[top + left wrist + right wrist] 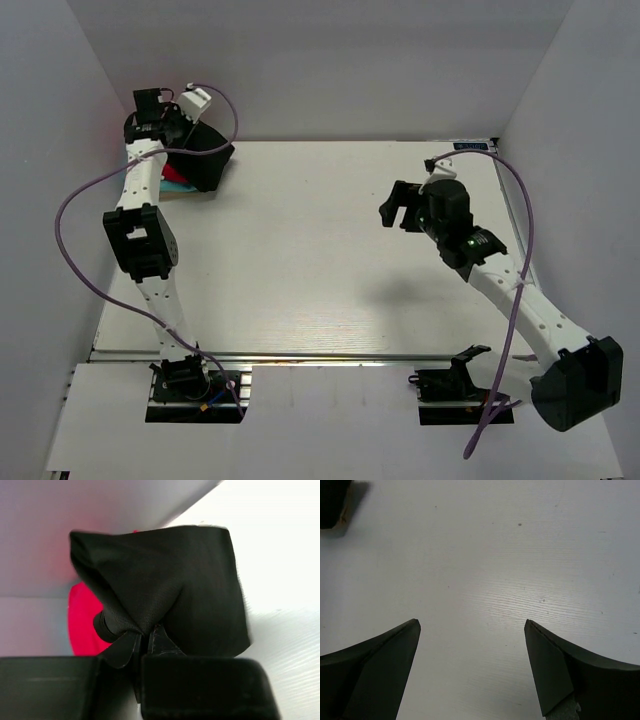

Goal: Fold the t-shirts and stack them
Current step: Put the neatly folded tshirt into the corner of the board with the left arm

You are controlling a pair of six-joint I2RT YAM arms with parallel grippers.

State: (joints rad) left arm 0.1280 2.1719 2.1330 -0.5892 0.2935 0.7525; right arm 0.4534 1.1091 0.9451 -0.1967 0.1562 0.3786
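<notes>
The folded black t-shirt (208,158) hangs at the far left corner of the table, over a red folded shirt (176,175) with a teal edge (181,187) showing below it. My left gripper (172,135) is shut on the black shirt's left edge. In the left wrist view the black cloth (170,585) bunches into my closed left gripper (145,635), with the red shirt (82,617) behind it. My right gripper (400,208) is open and empty above bare table at the right; its fingertips (410,630) stand wide apart. The tan shirt shows below the teal edge.
White walls enclose the table (300,260) at the back and both sides. The stack sits close against the left wall (60,150). A dark shape (332,502) shows in the top left corner of the right wrist view.
</notes>
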